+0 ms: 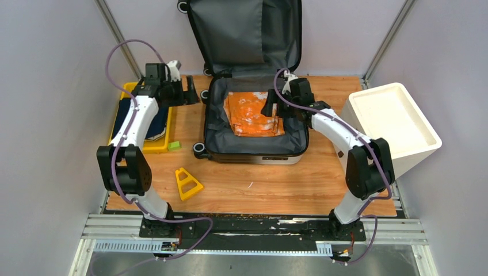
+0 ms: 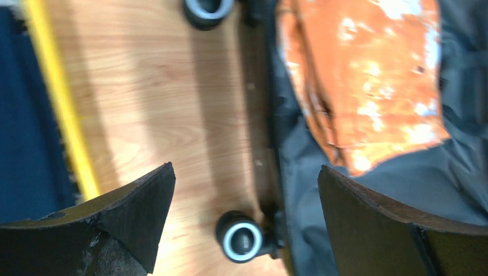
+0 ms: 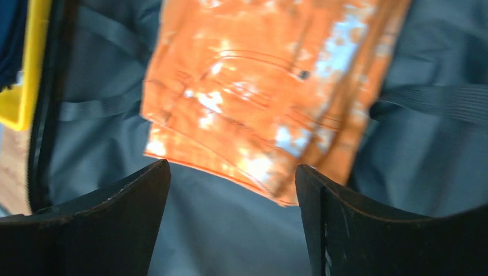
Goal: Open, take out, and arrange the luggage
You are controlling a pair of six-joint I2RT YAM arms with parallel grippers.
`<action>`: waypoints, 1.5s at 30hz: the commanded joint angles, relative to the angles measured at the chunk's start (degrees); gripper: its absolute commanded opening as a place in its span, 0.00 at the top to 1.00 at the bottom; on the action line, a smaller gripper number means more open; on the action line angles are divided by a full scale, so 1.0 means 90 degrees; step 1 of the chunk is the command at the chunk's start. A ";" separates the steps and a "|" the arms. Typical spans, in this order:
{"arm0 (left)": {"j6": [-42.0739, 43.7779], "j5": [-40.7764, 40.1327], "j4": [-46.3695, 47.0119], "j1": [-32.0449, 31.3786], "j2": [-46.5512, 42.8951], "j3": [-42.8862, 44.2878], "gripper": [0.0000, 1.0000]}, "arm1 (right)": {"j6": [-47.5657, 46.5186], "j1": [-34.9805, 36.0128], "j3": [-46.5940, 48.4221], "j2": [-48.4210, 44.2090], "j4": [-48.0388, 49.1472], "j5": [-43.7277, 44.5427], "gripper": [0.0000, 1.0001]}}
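while the luggage [image 1: 253, 146] lies open on the table [image 1: 259, 184] with a folded orange-and-white cloth [image 1: 253, 115] inside, the left gripper [image 2: 246, 172] beside it and the right gripper [image 3: 233, 172] above the cloth both have fingers apart and empty, so a shallow pinch may slip.

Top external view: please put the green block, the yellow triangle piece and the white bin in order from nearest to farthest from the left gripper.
Measured from the left gripper, which is open:
1. green block, just in front of it, slightly to the left.
2. yellow triangle piece, farther toward the arm bases.
3. white bin, far off on the right side.
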 commanded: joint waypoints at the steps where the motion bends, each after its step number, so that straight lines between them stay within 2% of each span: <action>1: -0.0147 0.0575 -0.0057 -0.0912 -0.0513 0.0134 0.00 | -0.0474 -0.0421 0.0089 -0.0087 -0.0417 0.0385 0.24; 3: -0.0112 0.0436 -0.0139 -0.1316 -0.0515 0.0174 0.00 | -0.0445 -0.0544 0.0127 0.0015 -0.0419 0.0263 0.29; 6: -0.0221 0.0136 0.0006 -0.1827 -0.0503 0.0163 0.00 | -0.0579 -0.0596 0.0318 0.0246 -0.0428 0.0176 0.30; 8: -0.0314 -0.0211 0.0229 -0.2072 -0.0472 0.0128 0.00 | -0.0640 -0.0642 0.0490 0.0441 -0.0429 0.0141 0.28; 12: -0.0532 -0.0090 0.0778 -0.2301 -0.0080 0.0123 0.02 | -0.0719 -0.0719 0.0998 0.0967 -0.0455 0.0039 0.21; 14: -0.0693 0.0101 0.1125 -0.2347 0.0134 0.0111 0.07 | -0.0682 -0.0749 0.1237 0.1210 -0.0455 0.0057 0.20; 17: -0.0910 0.0436 0.1763 -0.2428 0.0415 -0.0153 0.23 | -0.0616 -0.0794 0.1578 0.1563 -0.0492 -0.0134 0.20; 18: -0.0932 0.0634 0.1905 -0.2472 0.0620 -0.0200 0.26 | -0.0604 -0.0795 0.1656 0.1656 -0.0523 -0.0155 0.20; 22: -0.0977 0.0987 0.2126 -0.2632 0.1124 -0.0415 0.41 | -0.0625 -0.0812 0.1813 0.1911 -0.0603 -0.0209 0.17; 29: -0.0948 0.0902 0.2401 -0.2764 0.1573 -0.1115 0.62 | -0.0573 -0.0897 0.1873 0.2211 -0.0611 -0.0296 0.15; 37: -0.0940 0.0719 0.2595 -0.2804 0.1803 -0.1653 0.64 | -0.0646 -0.0899 0.1802 0.2385 -0.0636 -0.0301 0.13; 45: -0.0887 0.0654 0.2160 -0.2858 0.1274 -0.1235 0.53 | -0.0640 -0.0897 0.1937 0.2640 -0.0661 -0.0629 0.12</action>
